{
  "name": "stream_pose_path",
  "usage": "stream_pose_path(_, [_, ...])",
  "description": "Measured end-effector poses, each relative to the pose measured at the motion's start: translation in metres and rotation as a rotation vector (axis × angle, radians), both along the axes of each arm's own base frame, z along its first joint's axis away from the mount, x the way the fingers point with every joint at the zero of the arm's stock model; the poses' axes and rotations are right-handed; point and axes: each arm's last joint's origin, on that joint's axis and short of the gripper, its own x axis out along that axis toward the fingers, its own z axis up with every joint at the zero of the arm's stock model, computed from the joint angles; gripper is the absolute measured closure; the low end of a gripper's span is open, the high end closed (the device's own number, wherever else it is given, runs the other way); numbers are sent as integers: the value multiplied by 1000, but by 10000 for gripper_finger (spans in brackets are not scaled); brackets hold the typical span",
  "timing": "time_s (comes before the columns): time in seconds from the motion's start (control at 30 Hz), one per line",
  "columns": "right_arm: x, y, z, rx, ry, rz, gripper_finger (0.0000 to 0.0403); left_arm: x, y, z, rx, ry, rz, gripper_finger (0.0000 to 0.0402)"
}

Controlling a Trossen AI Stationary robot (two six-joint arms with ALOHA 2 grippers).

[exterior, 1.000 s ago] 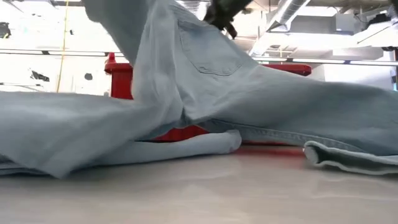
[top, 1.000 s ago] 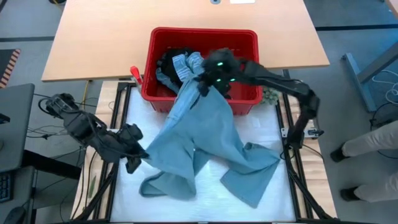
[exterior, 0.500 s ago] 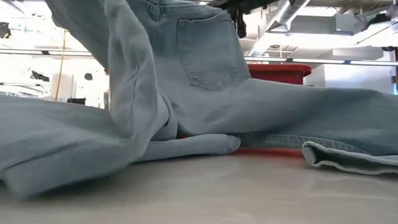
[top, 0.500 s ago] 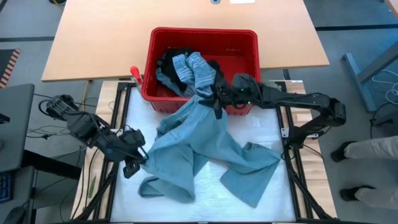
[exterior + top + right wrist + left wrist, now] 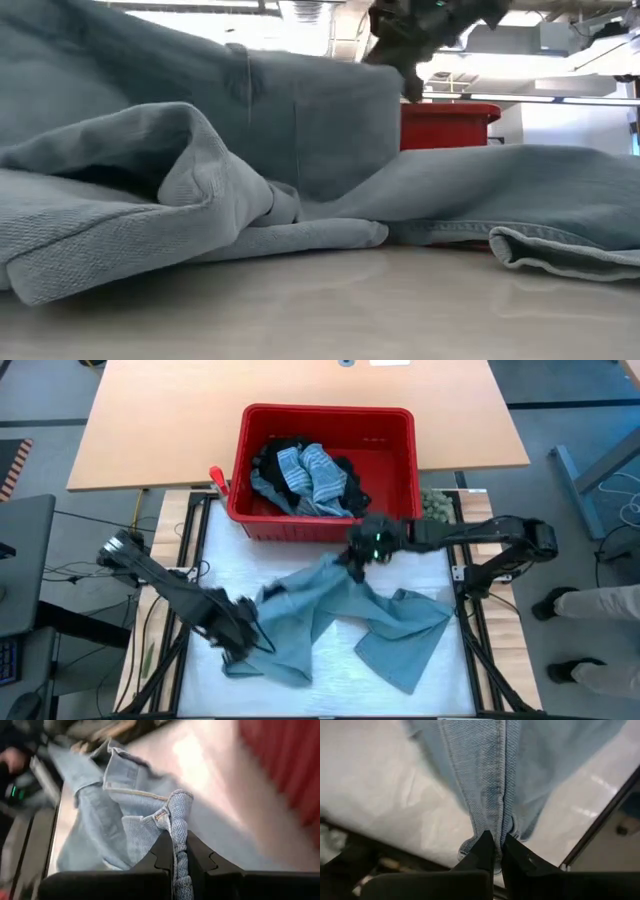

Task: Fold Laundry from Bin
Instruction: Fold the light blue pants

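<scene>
Denim jeans (image 5: 335,610) lie crumpled just in front of the bin (image 5: 325,420), stretched between the clamped left gripper (image 5: 240,640) and right gripper (image 5: 357,552), the right nearer the bin.

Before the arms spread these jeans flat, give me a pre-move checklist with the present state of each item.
1. Left gripper shut on the jeans, pinching a seam edge: ok.
2. Right gripper shut on the jeans, at a hemmed edge: ok.
3. Jeans fully out of the red bin: ok, they lie on the white mat in front of it.
4. Jeans lying flat: not ok, bunched and folded over between the grippers.
5. Other laundry inside the bin: ok.
6. Which parts of the jeans each gripper holds: cannot tell.
</scene>
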Motion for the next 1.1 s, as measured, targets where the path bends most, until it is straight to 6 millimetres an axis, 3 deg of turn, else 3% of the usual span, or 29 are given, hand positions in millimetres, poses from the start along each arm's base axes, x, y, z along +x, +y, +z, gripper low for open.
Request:
stream_pose_path(0.17, [-8, 33, -18, 9, 33, 96, 358, 17, -35, -37, -20, 80, -123, 355])
stream_pose_path(0.3, [-13, 47, -18, -11, 55, 101, 358, 14, -52, -48, -94, 158, -161, 289])
stream_pose_path(0.5, [-16, 57, -19, -13, 74, 126, 358, -16, -49, -10, -184, 83, -79, 198])
stream_pose_path(0.67, [-16, 60, -19, -33, 69, 118, 358, -25, -31, 29, -85, -352, 159, 162])
stream_pose_path(0.77, [-16, 60, -19, -46, 65, 109, 358, -12, -18, 35, 38, -541, 290, 161])
stream_pose_path(0.9, [-15, 59, -17, -55, 46, 107, 358, 26, -9, 16, 192, -609, 334, 163])
stream_pose_path(1.1, [-13, 60, -15, -51, 18, 109, 358, 72, 6, -19, 314, -520, 150, 164])
